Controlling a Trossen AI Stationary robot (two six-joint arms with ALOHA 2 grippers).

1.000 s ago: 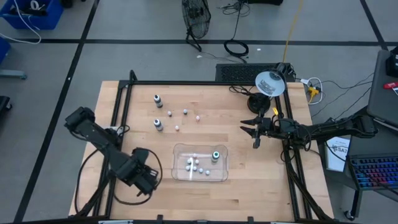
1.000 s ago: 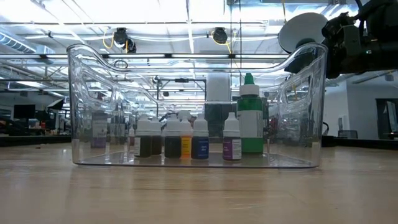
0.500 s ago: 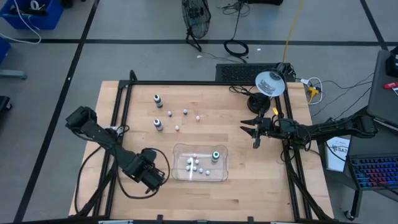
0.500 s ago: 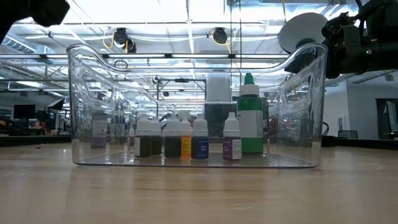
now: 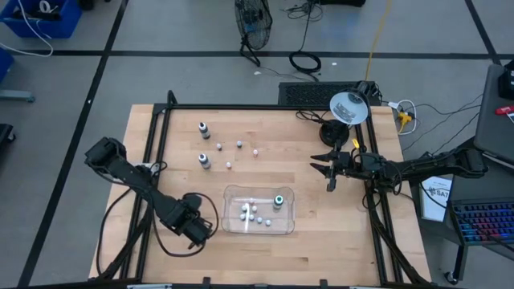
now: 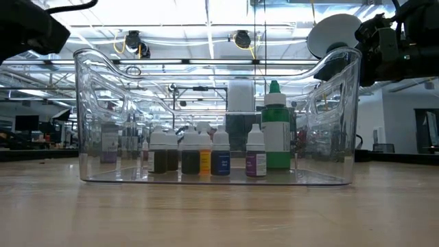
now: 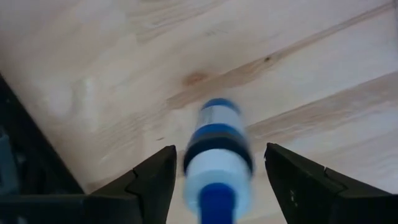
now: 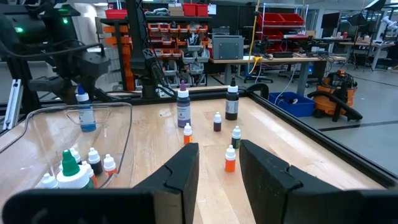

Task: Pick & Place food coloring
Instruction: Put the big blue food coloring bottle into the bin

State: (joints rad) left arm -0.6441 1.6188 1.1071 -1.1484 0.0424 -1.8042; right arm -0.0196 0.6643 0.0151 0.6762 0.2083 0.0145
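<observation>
My left gripper hovers just off the left end of the clear tray, still open around a small blue-and-white food coloring bottle. The right wrist view shows that bottle standing under the gripper. Inside the tray stand a green-topped bottle and several small bottles. Two dark bottles and a few tiny ones stand upright on the table beyond the tray. My right gripper waits open and empty above the table's right part. My left gripper has the blue-and-white bottle between its two fingers, coming from above and pointing down. Its cap end lies nearest the fingers, but the fingers do not touch it yet. The bottle stands on the table.
A black frame borders the table on its left, far and right sides. A round white lamp and its dark base sit at the far right corner. Bare wood lies to the right of the tray.
My left gripper has moved down around the bottle, just off the tray's left end. The arm has come into the low view's upper left. My right arm has kept still.
</observation>
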